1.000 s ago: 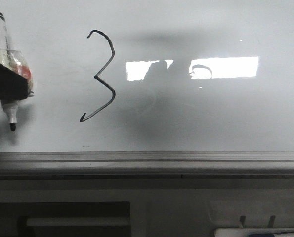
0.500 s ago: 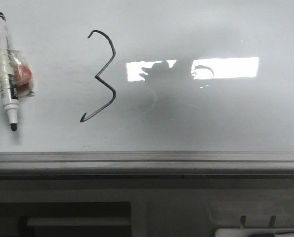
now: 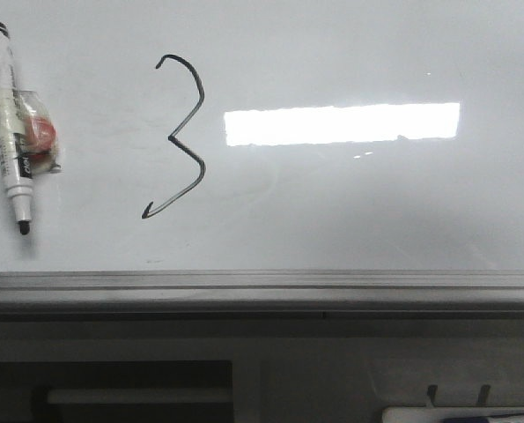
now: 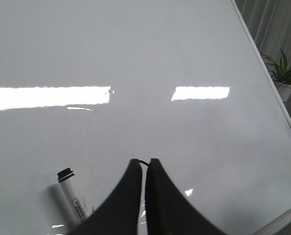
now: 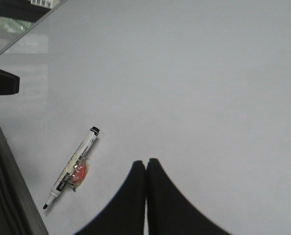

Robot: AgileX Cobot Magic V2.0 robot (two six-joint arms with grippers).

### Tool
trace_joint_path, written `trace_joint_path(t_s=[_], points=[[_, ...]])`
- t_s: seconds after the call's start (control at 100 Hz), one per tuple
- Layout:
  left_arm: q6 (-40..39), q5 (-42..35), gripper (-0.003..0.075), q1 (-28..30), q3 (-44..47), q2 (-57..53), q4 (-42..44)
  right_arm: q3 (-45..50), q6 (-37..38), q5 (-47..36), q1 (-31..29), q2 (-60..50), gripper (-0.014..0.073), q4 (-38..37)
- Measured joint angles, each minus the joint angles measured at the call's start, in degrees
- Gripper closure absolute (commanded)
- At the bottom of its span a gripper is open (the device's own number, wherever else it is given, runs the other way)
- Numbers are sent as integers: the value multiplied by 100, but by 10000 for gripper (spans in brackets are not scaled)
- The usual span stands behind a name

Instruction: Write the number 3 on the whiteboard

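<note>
The whiteboard (image 3: 376,211) lies flat with a bright rectangular light reflection on it. The number 3 (image 3: 179,137) is drawn in thin black line left of the middle. A white marker (image 3: 9,132) with a black cap end, bare tip and a red tag taped to it lies on the board left of the 3. No gripper shows in the front view. My left gripper (image 4: 144,160) is shut and empty above the board (image 4: 184,49), the marker (image 4: 73,196) beside it. My right gripper (image 5: 146,161) is shut and empty above the board (image 5: 209,73), apart from the marker (image 5: 72,169).
A grey metal rail (image 3: 262,284) runs along the board's near edge. A white tray (image 3: 460,412) sits below it at the right. A potted plant (image 4: 287,73) stands beyond the board's edge. A dark block (image 5: 1,81) juts over the board.
The dark gripper that was over the marker at the left edge has left the front view. The marker lies free. The arm shapes mirrored in the light reflection are gone.
</note>
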Motion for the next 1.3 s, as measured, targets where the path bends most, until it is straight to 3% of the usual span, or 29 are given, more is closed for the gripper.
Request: trace_joint_path(t_s=[0.21, 0.4, 1.3], points=[[0, 24, 741, 0, 423, -390, 121, 1525, 0, -395, 0, -1158, 639, 0], [0, 36, 741, 0, 624, -563, 236, 2179, 0, -454, 0, -1707, 639, 0], [0, -236, 741, 181, 939, -584, 267, 2310, 0, -442, 0, -1766, 639, 0]])
